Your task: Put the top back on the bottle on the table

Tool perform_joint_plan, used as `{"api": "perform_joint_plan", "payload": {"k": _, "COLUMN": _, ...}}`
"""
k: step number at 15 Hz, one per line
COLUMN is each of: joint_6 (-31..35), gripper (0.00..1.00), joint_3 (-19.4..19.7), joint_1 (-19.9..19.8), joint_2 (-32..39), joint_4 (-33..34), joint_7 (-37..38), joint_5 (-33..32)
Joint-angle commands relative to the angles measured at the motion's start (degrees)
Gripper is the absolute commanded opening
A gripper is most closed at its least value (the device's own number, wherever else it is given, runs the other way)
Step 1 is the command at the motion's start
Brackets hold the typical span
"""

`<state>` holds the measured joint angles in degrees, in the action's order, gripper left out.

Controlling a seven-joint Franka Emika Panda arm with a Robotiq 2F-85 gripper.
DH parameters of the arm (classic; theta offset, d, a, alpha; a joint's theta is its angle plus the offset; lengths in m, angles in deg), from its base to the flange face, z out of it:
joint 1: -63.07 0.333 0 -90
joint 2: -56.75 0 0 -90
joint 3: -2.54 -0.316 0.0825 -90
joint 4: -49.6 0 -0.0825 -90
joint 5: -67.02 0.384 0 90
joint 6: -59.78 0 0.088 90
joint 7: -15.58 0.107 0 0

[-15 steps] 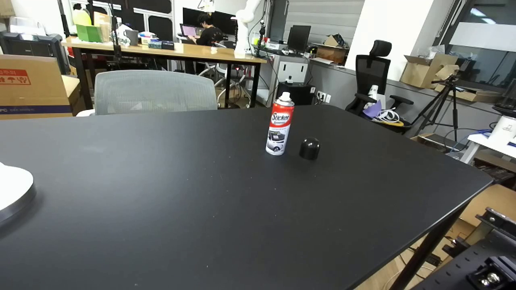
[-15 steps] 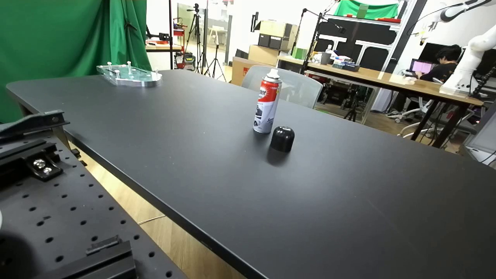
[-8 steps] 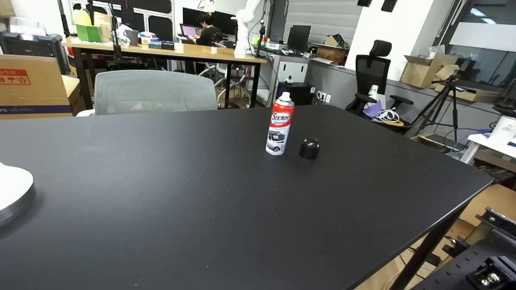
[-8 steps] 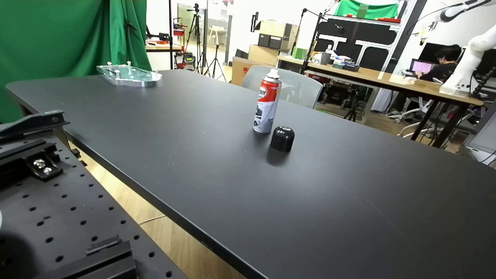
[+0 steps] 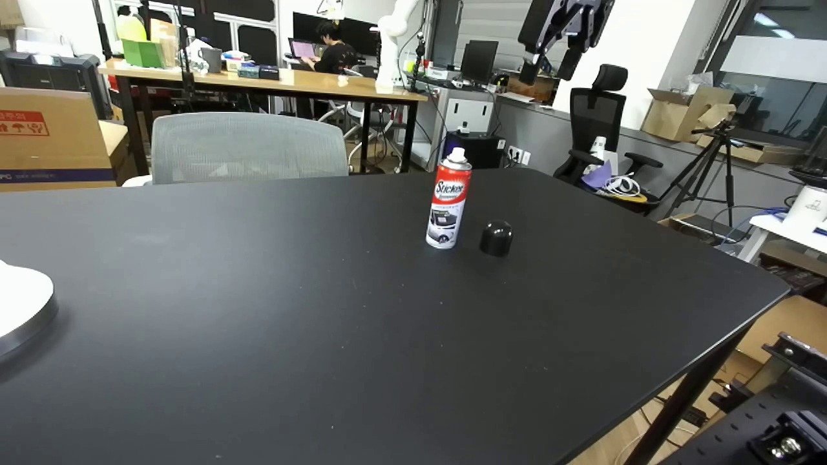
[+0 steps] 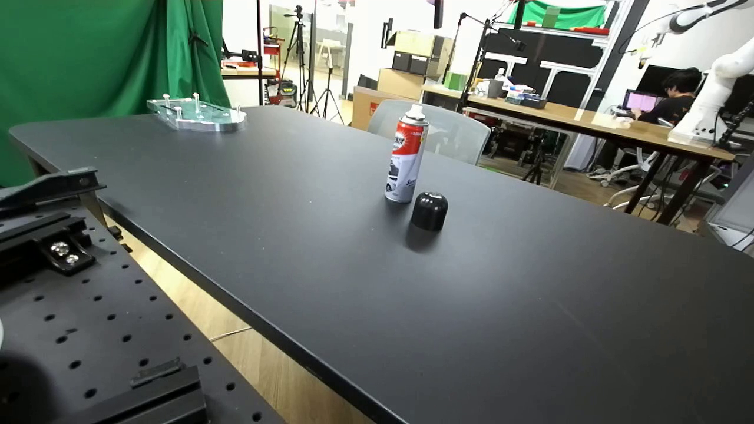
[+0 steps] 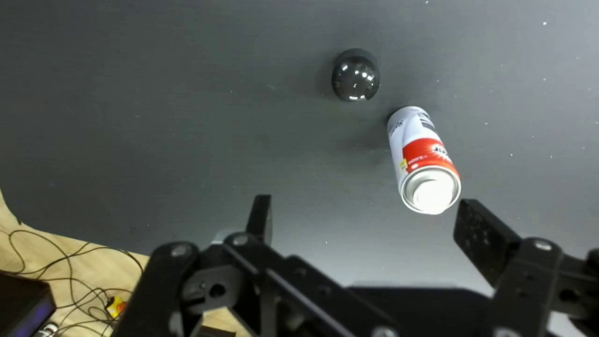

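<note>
The bottle stands upright on the black table (image 5: 291,290), white with a red label, in both exterior views (image 5: 447,206) (image 6: 405,162). Its white nozzle is bare. The top, a black domed cap, stands dome up beside the bottle, apart from it, in both exterior views (image 5: 496,239) (image 6: 430,213). My gripper (image 5: 549,70) is open and empty, high above the table. In an exterior view only its fingertips (image 6: 479,15) show at the top edge. In the wrist view the jaws (image 7: 367,215) are wide apart; the bottle (image 7: 423,150) and the cap (image 7: 355,77) lie beyond the fingertips.
A white-topped round object (image 5: 22,303) sits at the table's edge of view. A clear plate with posts (image 6: 200,115) lies at the far end. A grey chair (image 5: 249,145) stands behind the table. A black perforated board (image 6: 118,318) is alongside.
My gripper has come down into both exterior views from above, its fingers apart. The bottle and the cap have not moved.
</note>
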<state>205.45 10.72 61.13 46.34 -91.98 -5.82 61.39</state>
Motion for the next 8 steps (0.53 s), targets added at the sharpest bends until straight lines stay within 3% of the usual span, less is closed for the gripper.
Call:
{"api": "perform_joint_plan", "payload": {"k": 1, "joint_6": -2.4, "gripper": 1.0, "joint_3": -0.3, "joint_1": -1.4, "joint_2": 3.6, "joint_4": 0.7, "joint_7": 0.4, "joint_5": -1.4}}
{"api": "perform_joint_plan", "payload": {"k": 8, "joint_6": -0.3, "gripper": 1.0, "joint_3": -0.8, "joint_1": -1.5, "joint_2": 3.9, "joint_4": -0.5, "joint_7": 0.0, "joint_5": -0.9}}
